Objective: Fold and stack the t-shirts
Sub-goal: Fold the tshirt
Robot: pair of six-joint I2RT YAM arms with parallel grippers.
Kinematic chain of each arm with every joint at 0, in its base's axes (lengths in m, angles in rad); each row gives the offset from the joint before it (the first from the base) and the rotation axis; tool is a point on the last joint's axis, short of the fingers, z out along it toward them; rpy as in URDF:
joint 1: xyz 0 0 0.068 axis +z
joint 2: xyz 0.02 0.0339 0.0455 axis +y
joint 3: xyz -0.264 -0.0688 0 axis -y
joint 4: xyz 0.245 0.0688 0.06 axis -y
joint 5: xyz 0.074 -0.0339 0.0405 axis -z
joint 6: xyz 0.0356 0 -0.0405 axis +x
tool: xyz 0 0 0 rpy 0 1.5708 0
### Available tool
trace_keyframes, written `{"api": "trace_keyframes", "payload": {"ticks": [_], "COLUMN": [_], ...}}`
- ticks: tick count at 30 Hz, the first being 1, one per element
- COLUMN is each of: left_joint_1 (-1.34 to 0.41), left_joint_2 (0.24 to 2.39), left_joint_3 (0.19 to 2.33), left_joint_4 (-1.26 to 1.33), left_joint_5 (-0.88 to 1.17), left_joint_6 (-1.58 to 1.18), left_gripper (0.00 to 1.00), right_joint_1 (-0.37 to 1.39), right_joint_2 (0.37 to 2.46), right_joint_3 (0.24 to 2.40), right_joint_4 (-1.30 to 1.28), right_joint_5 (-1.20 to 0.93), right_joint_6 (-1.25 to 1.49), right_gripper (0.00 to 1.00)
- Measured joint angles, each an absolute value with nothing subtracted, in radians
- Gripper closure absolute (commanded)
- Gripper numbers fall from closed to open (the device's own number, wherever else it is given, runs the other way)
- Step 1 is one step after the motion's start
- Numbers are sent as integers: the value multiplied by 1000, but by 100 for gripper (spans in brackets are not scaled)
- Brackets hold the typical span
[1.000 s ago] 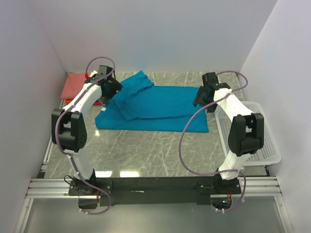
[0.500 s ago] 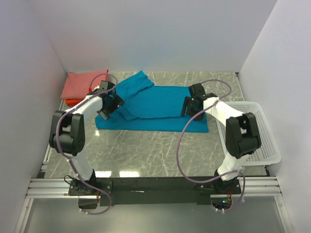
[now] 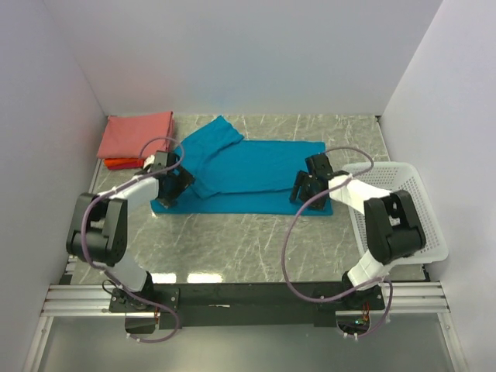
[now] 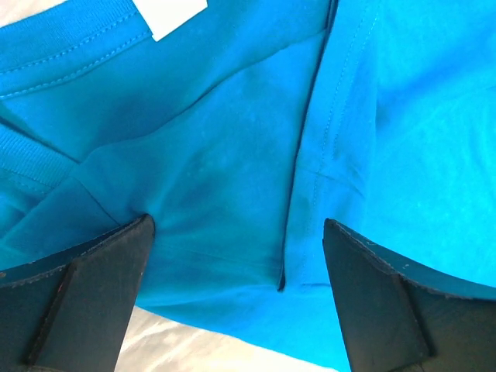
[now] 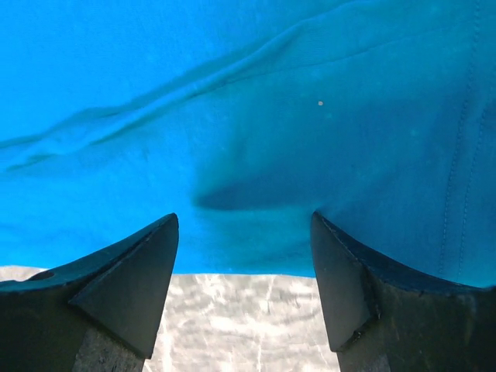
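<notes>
The teal-blue t-shirt (image 3: 248, 172) lies partly folded on the marble table, a sleeve turned over at its left. My left gripper (image 3: 172, 190) is open, low over the shirt's near-left corner; the wrist view shows the cloth (image 4: 232, 155), its white neck label (image 4: 172, 15) and a seam between the fingers. My right gripper (image 3: 304, 195) is open, low over the shirt's near-right edge; its wrist view shows the hem (image 5: 248, 232) between the fingers with marble below. Folded salmon-pink (image 3: 136, 133) and orange-red (image 3: 122, 163) shirts are stacked at the far left.
A white mesh basket (image 3: 411, 225) stands at the right edge of the table, beside the right arm. White walls close in the back and both sides. Bare marble (image 3: 240, 248) lies between the shirt and the arm bases.
Both grippers have come down and toward the near edge of the teal shirt, the left from the far-left sleeve, the right from the far-right edge. The shirt has slid slightly toward the near edge of the table.
</notes>
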State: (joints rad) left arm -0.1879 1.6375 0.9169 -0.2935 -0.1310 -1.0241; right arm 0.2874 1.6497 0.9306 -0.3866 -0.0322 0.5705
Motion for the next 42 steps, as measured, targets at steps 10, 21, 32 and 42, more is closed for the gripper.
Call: {"api": "trace_keyframes", "payload": {"ticks": [10,21,32,42], "left_joint_1": [-254,-314,-439,-473], "left_joint_2": [1260,1018,1169,1291], "left_joint_3": [629,635,634,643], "left_joint_4": [-522,-768,-603,-595], "left_joint_5": [-146,-118,-8,2], "left_joint_6": [-1154,-1193,-1164,-1160], "left_gripper": [1,1,42,52], "right_joint_1": [348,400,402,402], "right_joint_2": [1317,1145,1169,1169], "right_joint_3": [640,727,739,739], "right_joint_4": [-479,-624,-587,-588], "right_joint_5": [-70,-83,-87,-60], "right_joint_6": [643,627,612,608], "right_gripper": [24,24,24,24]}}
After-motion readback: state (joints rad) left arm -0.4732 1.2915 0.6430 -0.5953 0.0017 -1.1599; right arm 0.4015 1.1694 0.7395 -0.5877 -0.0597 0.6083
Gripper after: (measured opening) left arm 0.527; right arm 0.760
